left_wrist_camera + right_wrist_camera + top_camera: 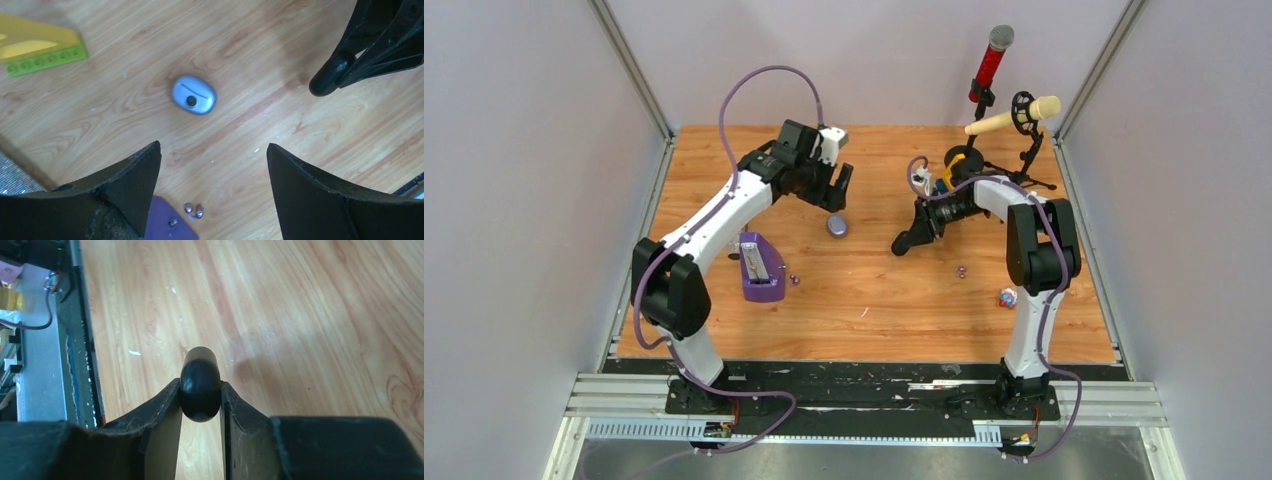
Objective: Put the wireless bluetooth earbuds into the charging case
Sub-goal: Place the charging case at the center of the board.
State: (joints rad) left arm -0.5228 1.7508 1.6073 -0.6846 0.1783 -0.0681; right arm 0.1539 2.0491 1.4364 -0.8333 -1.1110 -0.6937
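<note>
My left arm and right arm are white tubes with chunky black joints, both bolted to a black base plate low in the frame. A purple cable arcs at upper left. My fingers are matte black wedges with scuffed grey edges.
</note>
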